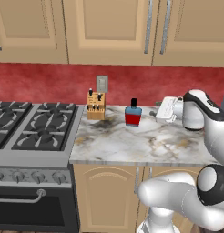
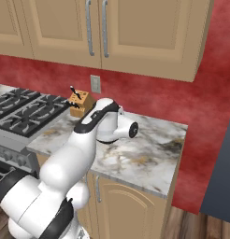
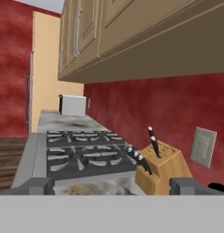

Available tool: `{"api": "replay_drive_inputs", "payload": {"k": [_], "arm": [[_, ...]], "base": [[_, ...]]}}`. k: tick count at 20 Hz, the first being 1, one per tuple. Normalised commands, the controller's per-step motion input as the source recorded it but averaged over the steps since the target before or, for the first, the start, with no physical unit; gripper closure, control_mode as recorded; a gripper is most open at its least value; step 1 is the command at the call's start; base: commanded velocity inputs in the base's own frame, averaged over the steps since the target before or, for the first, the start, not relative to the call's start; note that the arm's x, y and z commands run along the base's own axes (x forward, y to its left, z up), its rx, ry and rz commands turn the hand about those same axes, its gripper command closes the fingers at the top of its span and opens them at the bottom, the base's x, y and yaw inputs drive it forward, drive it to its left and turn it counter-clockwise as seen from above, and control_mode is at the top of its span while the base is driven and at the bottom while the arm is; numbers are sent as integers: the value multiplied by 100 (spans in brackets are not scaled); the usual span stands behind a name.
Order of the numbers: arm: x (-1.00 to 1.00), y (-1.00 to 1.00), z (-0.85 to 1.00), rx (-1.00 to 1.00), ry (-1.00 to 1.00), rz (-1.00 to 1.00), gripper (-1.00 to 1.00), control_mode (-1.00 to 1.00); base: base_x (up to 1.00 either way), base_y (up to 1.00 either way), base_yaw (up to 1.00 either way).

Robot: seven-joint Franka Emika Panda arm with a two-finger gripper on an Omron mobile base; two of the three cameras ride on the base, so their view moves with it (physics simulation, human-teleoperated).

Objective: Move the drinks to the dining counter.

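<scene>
Bottle (image 1: 133,114): rigid, likely slick; grip the blue body, at 3 o'clock of knife block (image 1: 95,106).
Claw (image 3: 113,185): wide open, empty.

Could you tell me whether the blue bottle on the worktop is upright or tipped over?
Upright: the blue bottle stands on its base on the worktop, black cap on top.

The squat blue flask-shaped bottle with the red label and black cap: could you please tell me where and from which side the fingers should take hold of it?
Probably around the squat blue flask-shaped bottle at its red-labelled body, below the narrow black cap. It stands upright on the marble worktop, so a level approach from the open right side suits; the wooden knife block stands to its left.
</scene>
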Motion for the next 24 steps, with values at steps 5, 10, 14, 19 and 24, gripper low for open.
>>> {"api": "replay_drive_inputs", "payload": {"k": [5,10,14,19,24], "arm": [[25,0,0,-1,0,0,-100,-100],[11,0,0,0,0,0,-100,-100],[0,0,0,0,0,0,-100,-100],[1,0,-4,0,0,0,-100,-100],[11,0,-16,-1,0,0,-100,-100]], "base": [[0,0,0],[0,0,0],[0,0,0],[0,0,0],[0,0,0]]}}
